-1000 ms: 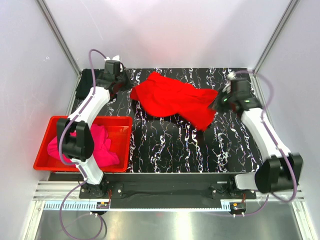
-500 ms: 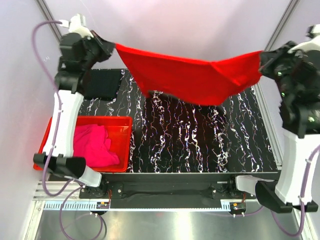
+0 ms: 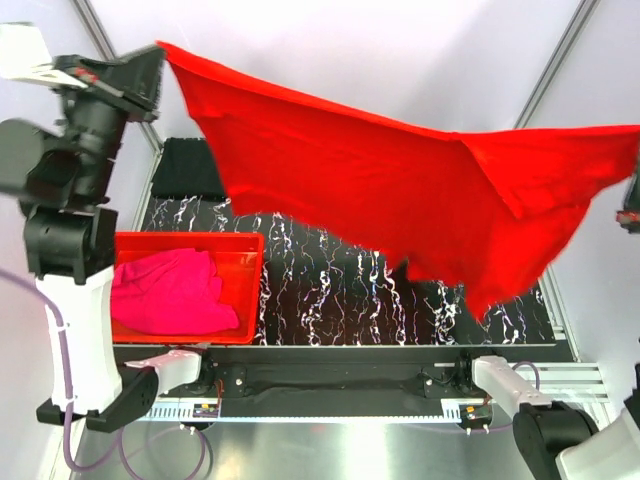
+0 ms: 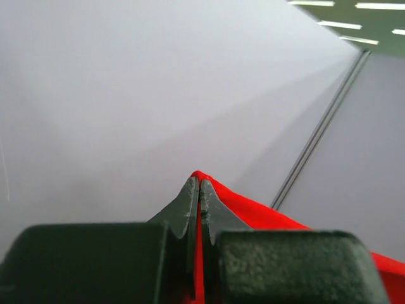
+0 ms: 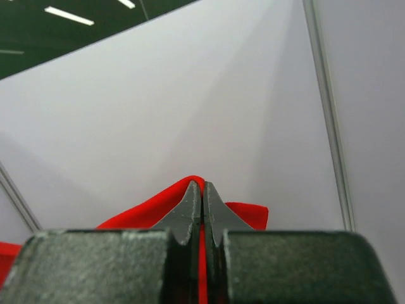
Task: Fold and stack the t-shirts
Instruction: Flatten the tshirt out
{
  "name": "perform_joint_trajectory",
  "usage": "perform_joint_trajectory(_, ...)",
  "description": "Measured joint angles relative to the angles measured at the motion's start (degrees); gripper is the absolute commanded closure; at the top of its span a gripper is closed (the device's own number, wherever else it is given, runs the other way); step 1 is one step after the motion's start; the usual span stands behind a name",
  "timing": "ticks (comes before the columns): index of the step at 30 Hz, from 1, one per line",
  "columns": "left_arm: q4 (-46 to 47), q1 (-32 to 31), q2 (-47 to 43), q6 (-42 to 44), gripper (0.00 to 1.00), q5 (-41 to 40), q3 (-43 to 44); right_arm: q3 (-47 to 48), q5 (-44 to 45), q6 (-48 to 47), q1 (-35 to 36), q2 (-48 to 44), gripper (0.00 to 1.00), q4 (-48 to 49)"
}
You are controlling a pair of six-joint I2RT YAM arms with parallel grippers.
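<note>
The bright red t-shirt hangs spread out high above the table, stretched between both grippers. My left gripper is shut on its upper left corner; in the left wrist view red cloth shows between the closed jaws. My right gripper is shut on the right corner of the shirt; in the top view it is almost wholly off the right edge. The black t-shirt lies flat at the table's back left. The magenta pink t-shirt lies crumpled in the red bin.
The red plastic bin stands at the table's left front. The black marbled table lies below the hanging shirt. Grey enclosure walls and metal posts stand close behind and beside both raised arms.
Both arms have risen from the table to high up near the camera. The red t-shirt went up with them and has spread wide between the grippers.
</note>
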Motion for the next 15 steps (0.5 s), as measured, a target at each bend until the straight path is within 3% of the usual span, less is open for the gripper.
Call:
perform_joint_trajectory(7, 7.9, 0.0, 3.8, 0.1, 1.0, -0.4, 4.8, -4.9, 2.6, -3.5, 0.0, 0.6, 1.0, 8.1)
perform_joint_trajectory(15, 14.5, 0.0, 18.1, -0.1, 1.0, -1.3, 5.9, -7.8, 5.3, -9.8, 0.0, 13.3, 1.0, 20.3)
